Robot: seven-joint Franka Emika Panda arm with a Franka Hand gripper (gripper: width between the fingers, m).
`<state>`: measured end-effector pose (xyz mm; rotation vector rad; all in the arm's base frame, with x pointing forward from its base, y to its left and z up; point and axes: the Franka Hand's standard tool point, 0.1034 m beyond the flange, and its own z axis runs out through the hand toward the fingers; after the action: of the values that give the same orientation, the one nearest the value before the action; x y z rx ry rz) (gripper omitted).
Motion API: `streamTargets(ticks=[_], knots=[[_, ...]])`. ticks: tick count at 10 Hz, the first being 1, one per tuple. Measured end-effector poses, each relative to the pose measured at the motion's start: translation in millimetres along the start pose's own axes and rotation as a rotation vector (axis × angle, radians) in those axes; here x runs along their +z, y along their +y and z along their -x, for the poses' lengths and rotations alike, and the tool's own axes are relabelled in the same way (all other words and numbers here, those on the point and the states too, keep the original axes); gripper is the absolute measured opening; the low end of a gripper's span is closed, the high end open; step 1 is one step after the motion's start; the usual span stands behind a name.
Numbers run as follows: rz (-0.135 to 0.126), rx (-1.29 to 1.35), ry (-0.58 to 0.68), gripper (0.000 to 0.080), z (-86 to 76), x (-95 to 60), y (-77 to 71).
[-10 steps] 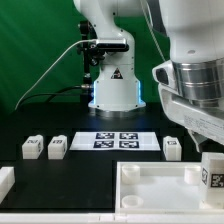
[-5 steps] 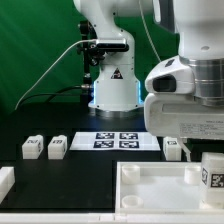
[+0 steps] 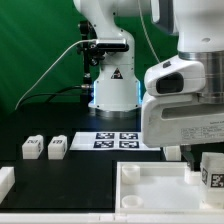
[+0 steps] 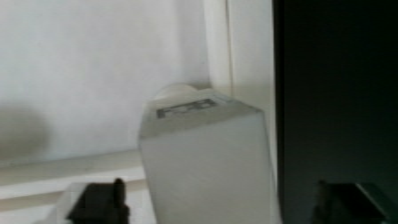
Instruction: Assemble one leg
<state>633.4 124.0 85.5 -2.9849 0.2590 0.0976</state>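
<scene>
Exterior view's left: spare white plastic leg (image 3: 32, 147) idle on black worktop (image 3: 15, 130) | right, under the arm: gripper (image 4: 214, 200) wide, straddling small stubby white tagged plastic leg (image 4: 199, 140), gaps either side | I'd centre it, descend square, then close on the flat sides.

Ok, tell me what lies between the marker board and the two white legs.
Bare black table, in the exterior view, separates the thin white marker board from the nearer stubby white plastic leg.
</scene>
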Motion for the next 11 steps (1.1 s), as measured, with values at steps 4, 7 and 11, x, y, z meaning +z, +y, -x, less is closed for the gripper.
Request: streamTargets(ticks=[4,7,11], knots=[[-0.023,0.395,0.010,0.0313,-4.7,-0.7,4.2],[-0.173,0.798,0.088,0.0310,-16.1,-1.0,26.5],[-0.313,1.247,0.028,0.0310,-6.7,1.1,31.8]])
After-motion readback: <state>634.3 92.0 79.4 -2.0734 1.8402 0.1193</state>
